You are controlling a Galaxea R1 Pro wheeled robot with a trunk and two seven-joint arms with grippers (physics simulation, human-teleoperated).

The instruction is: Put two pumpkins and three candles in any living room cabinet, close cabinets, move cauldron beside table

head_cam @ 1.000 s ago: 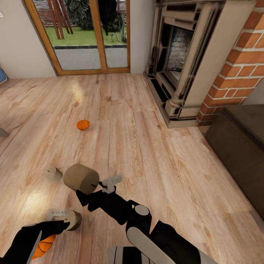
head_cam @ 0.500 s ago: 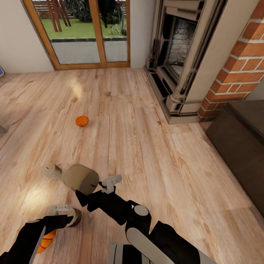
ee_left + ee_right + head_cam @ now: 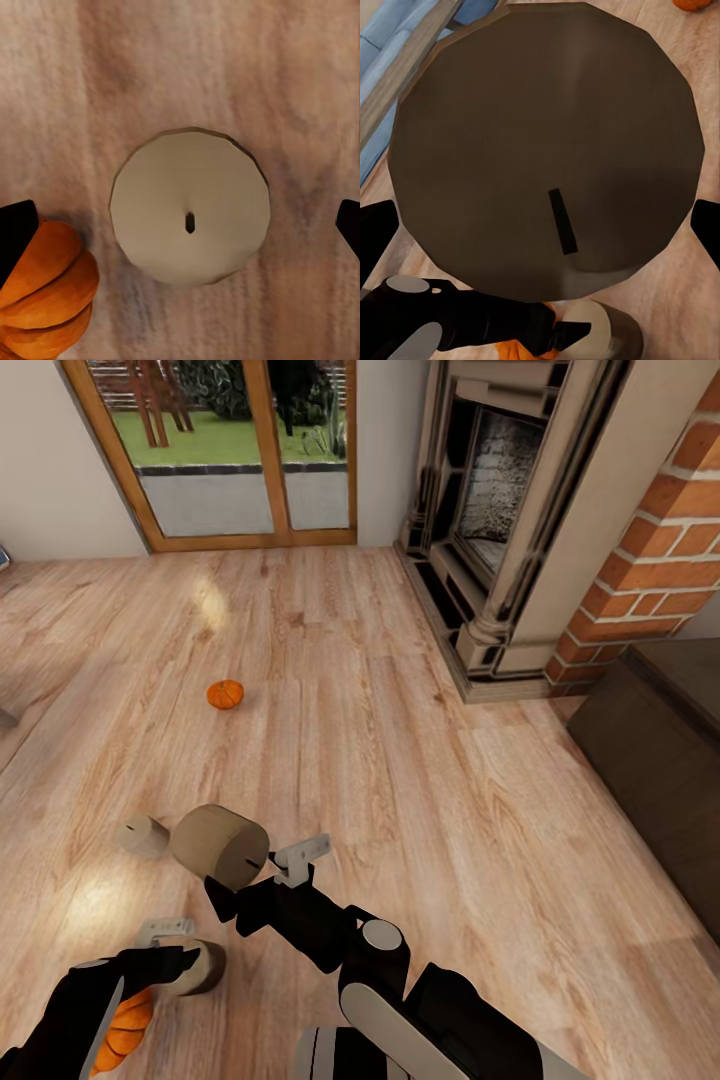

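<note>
My right gripper (image 3: 262, 863) is shut on a pale tan candle (image 3: 220, 847), held above the floor; its round end looms large in the right wrist view (image 3: 547, 142). My left gripper (image 3: 168, 945) hangs open directly over a second candle (image 3: 203, 966) standing on the floor, its top (image 3: 190, 206) centred between the widely spread fingertips (image 3: 15, 234). One orange pumpkin (image 3: 122, 1028) lies beside that candle, partly under my left arm (image 3: 45, 300). A third candle (image 3: 145, 836) lies on its side nearby. The other pumpkin (image 3: 225, 694) sits farther out on the floor. The dark cabinet (image 3: 660, 760) stands at the right.
A fireplace (image 3: 500, 510) with a brick surround (image 3: 660, 550) stands at the back right. Glass garden doors (image 3: 220, 450) are in the far wall. Wooden floor stretches between me and the cabinet.
The whole view has shifted slightly, so the camera moved. Both arms keep nearly the same pose; the right gripper still holds its candle and the left still hovers over the standing one.
</note>
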